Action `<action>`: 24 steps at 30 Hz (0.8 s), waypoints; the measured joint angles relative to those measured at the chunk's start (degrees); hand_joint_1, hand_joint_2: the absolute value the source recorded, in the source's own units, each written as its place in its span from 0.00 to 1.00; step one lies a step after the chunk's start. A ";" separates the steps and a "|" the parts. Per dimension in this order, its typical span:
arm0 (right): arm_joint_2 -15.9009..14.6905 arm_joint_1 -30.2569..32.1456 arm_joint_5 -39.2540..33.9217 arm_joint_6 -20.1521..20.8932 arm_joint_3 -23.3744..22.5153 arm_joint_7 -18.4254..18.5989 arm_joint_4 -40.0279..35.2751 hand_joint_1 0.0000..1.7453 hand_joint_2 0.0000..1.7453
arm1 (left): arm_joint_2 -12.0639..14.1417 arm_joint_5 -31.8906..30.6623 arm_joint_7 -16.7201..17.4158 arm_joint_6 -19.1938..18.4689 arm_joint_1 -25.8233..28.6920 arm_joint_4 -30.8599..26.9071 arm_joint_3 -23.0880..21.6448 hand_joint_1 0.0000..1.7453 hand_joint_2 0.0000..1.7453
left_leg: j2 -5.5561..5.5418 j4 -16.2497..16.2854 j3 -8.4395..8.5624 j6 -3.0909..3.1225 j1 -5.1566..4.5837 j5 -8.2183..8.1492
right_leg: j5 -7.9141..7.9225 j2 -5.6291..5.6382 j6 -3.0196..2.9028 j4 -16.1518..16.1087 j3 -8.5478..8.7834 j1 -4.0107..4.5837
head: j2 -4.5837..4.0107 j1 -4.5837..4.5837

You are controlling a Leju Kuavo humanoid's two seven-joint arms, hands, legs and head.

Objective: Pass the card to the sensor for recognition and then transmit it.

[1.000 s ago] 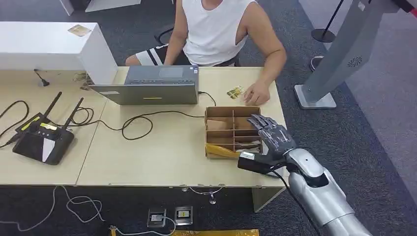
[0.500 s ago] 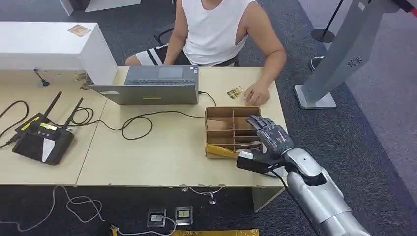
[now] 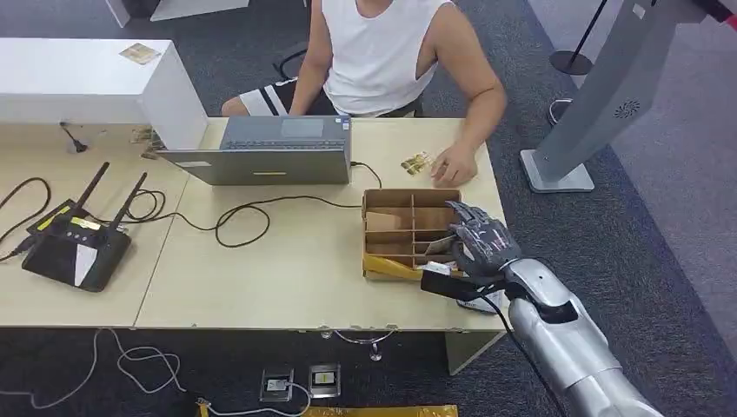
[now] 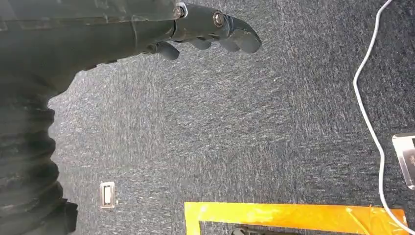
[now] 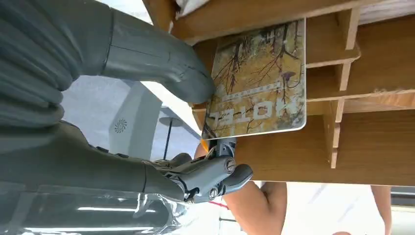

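Cardboard dividers hem in the hotel card (image 5: 257,81), which the right hand (image 3: 480,246) pinches between thumb and fingers (image 5: 215,171) inside the compartment box (image 3: 382,201) on the desk (image 3: 278,269). A skewed lift could snag it and break that thin pinch.

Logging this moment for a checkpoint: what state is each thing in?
card: pinched by the right hand, over the box's compartments
right hand: holding the card at the box
left hand: fingers curled, holding nothing, above the carpet
divided cardboard box: open-topped, on the table
laptop: open, facing the person
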 joint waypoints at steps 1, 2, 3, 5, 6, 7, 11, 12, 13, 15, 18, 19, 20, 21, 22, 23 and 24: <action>0.00 0.00 0.00 0.00 0.00 0.00 0.00 1.00 1.00 | 0.00 0.00 0.00 0.00 0.00 0.00 0.00 0.00 1.00 | 0.00 0.00 0.00 0.00 0.00 0.00 | 0.00 0.00 0.00 0.00 0.00 0.00 | 0.00 0.00; 0.00 0.00 0.00 0.00 0.00 0.00 0.00 1.00 1.00 | 0.00 0.00 0.00 0.00 0.00 0.00 0.00 0.00 1.00 | 0.00 0.00 0.00 0.00 0.00 0.00 | 0.00 0.00 0.00 0.00 0.00 0.00 | 0.00 0.00; 0.00 -0.02 0.00 0.00 0.00 0.00 0.04 1.00 1.00 | 0.00 -0.02 0.00 0.00 0.00 0.00 0.00 0.00 1.00 | 0.00 0.00 0.00 0.00 0.00 0.00 | 0.00 0.00 0.00 0.00 0.00 0.00 | 0.00 0.00; 0.13 -0.51 -0.04 -0.04 0.00 0.07 1.09 1.00 1.00 | -0.04 0.07 0.00 0.15 -0.01 0.02 0.00 0.00 1.00 | 0.00 0.00 0.00 0.00 0.00 0.00 | 0.00 0.00 0.00 0.00 0.00 0.00 | 0.00 0.00; 0.15 -0.57 -0.11 -0.09 0.00 0.07 1.22 1.00 1.00 | -0.04 0.11 0.00 0.17 -0.01 0.00 0.00 0.00 1.00 | 0.00 0.00 0.00 0.00 0.00 0.00 | 0.00 0.00 0.00 0.00 0.00 0.00 | 0.00 0.00; 0.20 -0.63 -0.13 -0.11 0.00 0.07 1.33 1.00 1.00 | -0.07 0.20 0.00 0.18 -0.01 0.00 0.00 0.00 1.00 | 0.00 0.00 0.00 0.00 0.00 0.00 | 0.00 0.00 0.00 0.00 0.00 0.00 | 0.00 0.00; 0.39 -0.79 -0.17 -0.31 0.00 0.20 1.81 1.00 1.00 | -0.15 0.22 0.00 0.26 -0.01 0.00 0.00 0.00 1.00 | 0.01 0.00 0.00 0.00 0.00 0.00 | 0.00 0.00 0.00 0.00 0.00 0.00 | 0.00 0.00; 0.42 -0.81 -0.20 -0.37 0.00 0.20 1.92 1.00 1.00 | -0.15 0.22 0.00 0.28 -0.01 0.00 0.00 0.00 1.00 | 0.02 0.00 0.00 0.00 0.00 0.00 | 0.00 0.00 0.00 0.00 0.00 0.00 | 0.00 0.00; 0.46 -0.84 -0.20 -0.44 0.00 0.20 1.99 1.00 1.00 | -0.15 0.22 0.00 0.31 -0.01 0.00 0.00 0.00 1.00 | 0.02 0.00 0.00 0.00 0.00 0.00 | 0.00 0.00 0.00 0.00 0.00 0.00 | 0.00 0.00; 0.52 -0.86 -0.24 -0.66 0.00 0.35 2.10 1.00 1.00 | -0.15 0.22 0.00 0.37 -0.01 0.00 0.00 0.00 1.00 | 0.02 0.00 0.01 0.00 0.00 0.00 | 0.00 0.00 0.00 0.00 0.00 0.00 | 0.00 0.00; 0.63 -0.90 -0.26 -1.33 0.00 0.63 2.36 1.00 1.00 | -0.15 0.28 0.00 0.44 -0.01 0.02 0.00 0.00 1.00 | 0.02 0.00 0.01 0.00 0.00 0.00 | 0.00 0.01 0.00 0.00 0.01 0.00 | 0.00 0.00; 0.68 -0.98 -0.26 -1.49 0.00 0.70 2.45 1.00 1.00 | -0.15 0.28 0.00 0.46 -0.02 0.00 0.00 0.00 1.00 | 0.02 0.00 0.01 0.00 0.00 0.00 | 0.00 0.01 0.00 0.00 0.00 0.00 | 0.00 0.00; 0.70 -1.09 -0.26 -1.53 0.00 0.77 2.49 1.00 1.00 | -0.15 0.28 0.00 0.50 -0.02 0.00 0.00 0.00 1.00 | 0.02 0.00 0.00 0.00 0.00 0.00 | 0.00 0.01 0.00 0.00 0.00 0.00 | 0.00 0.00; 0.70 -1.28 -0.26 -1.57 -0.02 0.81 2.49 1.00 1.00 | -0.15 0.28 0.00 0.50 -0.03 0.00 0.00 0.00 1.00 | 0.03 0.00 0.01 0.00 0.00 0.00 | 0.00 0.02 0.00 0.00 0.00 0.00 | 0.00 0.00; 0.70 -1.51 -0.26 -1.68 -0.02 0.85 2.49 1.00 1.00 | -0.15 0.28 0.00 0.52 -0.05 0.02 0.00 0.00 1.00 | 0.03 0.00 0.01 0.00 0.00 0.00 | 0.00 0.02 0.00 0.00 0.00 0.00 | 0.00 0.00; 0.70 -1.72 -0.26 -1.90 -0.04 0.90 2.53 1.00 1.00 | -0.15 0.28 0.00 0.55 -0.07 0.00 0.00 0.00 1.00 | 0.04 0.00 0.01 0.00 0.00 0.00 | 0.00 0.02 0.00 0.00 0.00 0.00 | 0.00 0.00; 0.70 -1.87 -0.26 -2.34 -0.04 1.05 2.58 1.00 1.00 | -0.15 0.28 0.00 0.57 -0.10 0.00 0.00 0.00 1.00 | 0.04 0.00 0.01 0.00 0.00 0.00 | 0.00 0.02 0.00 0.00 0.01 0.00 | 0.00 0.00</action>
